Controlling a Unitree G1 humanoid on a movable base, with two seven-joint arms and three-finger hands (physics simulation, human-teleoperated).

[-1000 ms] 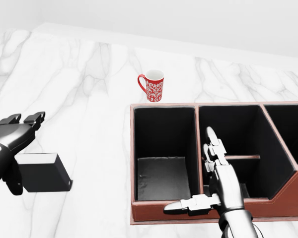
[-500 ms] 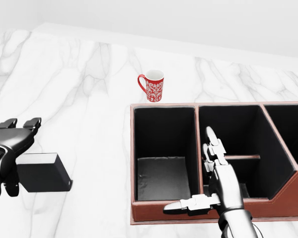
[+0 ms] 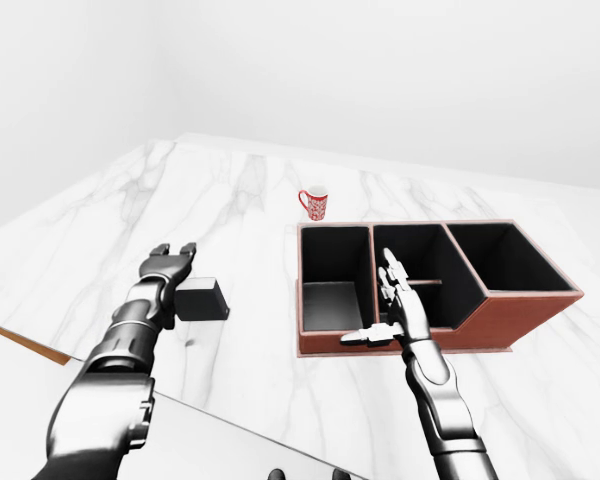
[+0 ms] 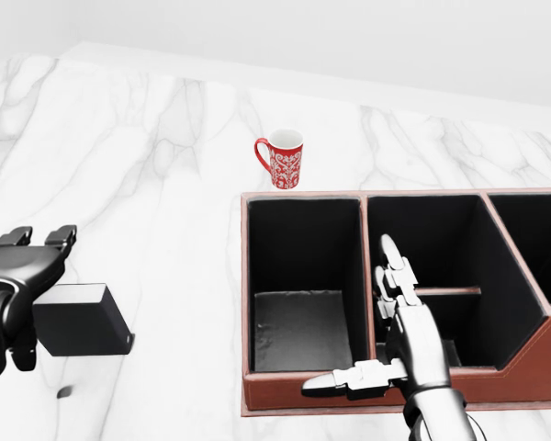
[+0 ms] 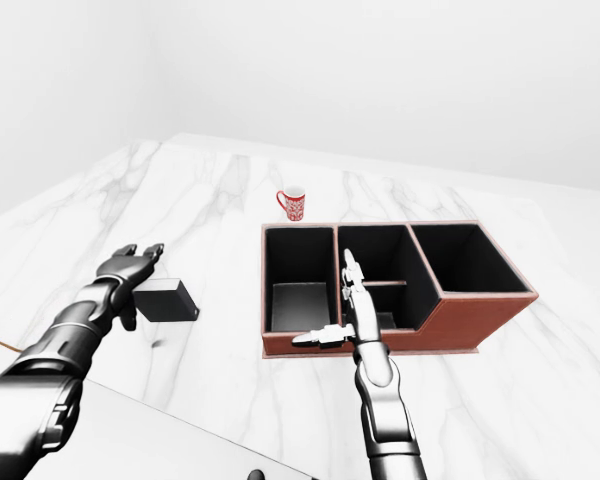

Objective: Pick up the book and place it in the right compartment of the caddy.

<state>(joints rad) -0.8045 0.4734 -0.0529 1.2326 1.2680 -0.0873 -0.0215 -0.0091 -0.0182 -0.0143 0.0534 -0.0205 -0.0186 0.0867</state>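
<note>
Two robot hands are showing, and only my left robot hand (image 4: 14,285) is moving: over the last second it has been sinking toward the lower left of the head view, fingers spread, now hanging at the left end of the book (image 4: 81,320). I cannot tell whether it is touching. That dark book is standing upright on the marble desk (image 4: 165,156), well to the left of the caddy (image 4: 367,390), and it has barely shifted. My right robot hand (image 4: 386,322) is holding where it was, fingers splayed, over the caddy's near wall by the middle compartment. Beyond the caddy's left corner, the red mug (image 4: 283,159) is standing upright, unmoved.
</note>
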